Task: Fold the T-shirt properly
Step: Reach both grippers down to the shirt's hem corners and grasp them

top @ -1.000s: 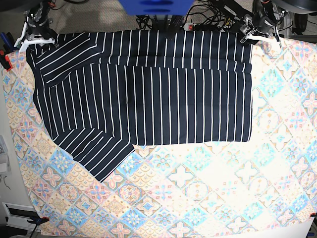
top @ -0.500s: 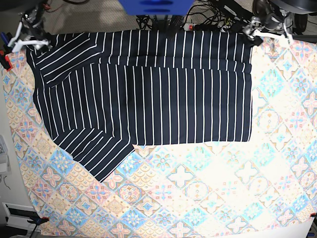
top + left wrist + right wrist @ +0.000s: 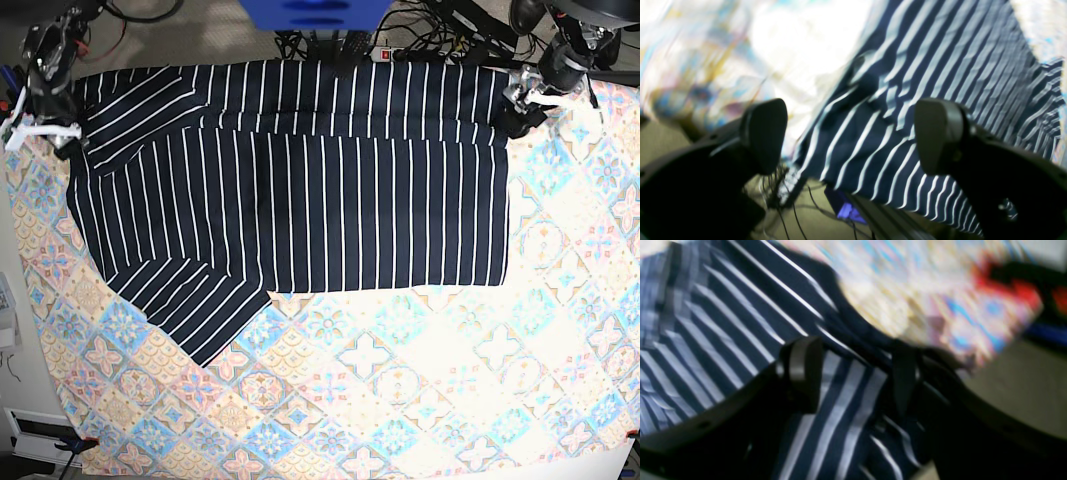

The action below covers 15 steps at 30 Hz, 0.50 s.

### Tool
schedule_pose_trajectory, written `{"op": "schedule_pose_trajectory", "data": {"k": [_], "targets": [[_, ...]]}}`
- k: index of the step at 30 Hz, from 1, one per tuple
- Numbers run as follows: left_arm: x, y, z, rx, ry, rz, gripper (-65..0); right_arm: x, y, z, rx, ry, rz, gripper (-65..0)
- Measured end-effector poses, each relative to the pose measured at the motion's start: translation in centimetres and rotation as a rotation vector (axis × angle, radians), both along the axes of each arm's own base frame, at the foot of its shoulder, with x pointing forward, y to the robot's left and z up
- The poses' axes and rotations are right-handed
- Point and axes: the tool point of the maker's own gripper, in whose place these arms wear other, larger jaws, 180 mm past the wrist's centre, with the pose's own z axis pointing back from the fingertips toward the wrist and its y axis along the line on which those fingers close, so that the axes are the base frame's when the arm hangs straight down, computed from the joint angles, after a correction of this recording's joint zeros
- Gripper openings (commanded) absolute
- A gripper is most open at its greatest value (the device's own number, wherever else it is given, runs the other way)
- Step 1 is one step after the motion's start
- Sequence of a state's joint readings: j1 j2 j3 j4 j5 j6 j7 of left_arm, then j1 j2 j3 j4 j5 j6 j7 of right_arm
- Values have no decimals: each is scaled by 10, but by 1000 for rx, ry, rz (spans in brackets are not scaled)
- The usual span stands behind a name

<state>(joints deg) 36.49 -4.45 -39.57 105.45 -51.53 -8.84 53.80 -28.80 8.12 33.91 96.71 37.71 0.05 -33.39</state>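
Observation:
The dark navy pinstriped T-shirt point(image 3: 300, 180) lies flat on the pastel tile-patterned cloth point(image 3: 400, 380), with its upper edge folded down and one sleeve sticking out at the lower left. My left gripper point(image 3: 522, 100) is at the shirt's top right corner. In the left wrist view it point(image 3: 850, 136) is open wide above the shirt's edge point(image 3: 940, 66). My right gripper point(image 3: 40, 128) is at the shirt's top left edge. In the right wrist view it point(image 3: 853, 373) stands open with striped fabric point(image 3: 723, 323) showing between the fingers.
A blue base point(image 3: 315, 12), cables and a power strip point(image 3: 385, 55) sit behind the shirt's far edge. Red clamps point(image 3: 10, 125) hold the cloth at the left edge and at the bottom left point(image 3: 85, 443). Bare patterned cloth fills the front half.
The right gripper has moved from the shirt's top left corner down and to the left. The left gripper swung right, then rose beside the top right corner. The shirt has barely moved.

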Motion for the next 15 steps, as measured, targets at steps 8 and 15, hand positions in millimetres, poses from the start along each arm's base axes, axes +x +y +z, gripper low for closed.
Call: {"op": "schedule_pose_trajectory", "data": {"k": [8,15], "targets": [[45,5,15,42,-92,-7,-65,20,-2,8,-26,-15,5,-327],[109,-6,20,80,-97,-94,-65,61,18,15,-2,-85,63,-328]]}}
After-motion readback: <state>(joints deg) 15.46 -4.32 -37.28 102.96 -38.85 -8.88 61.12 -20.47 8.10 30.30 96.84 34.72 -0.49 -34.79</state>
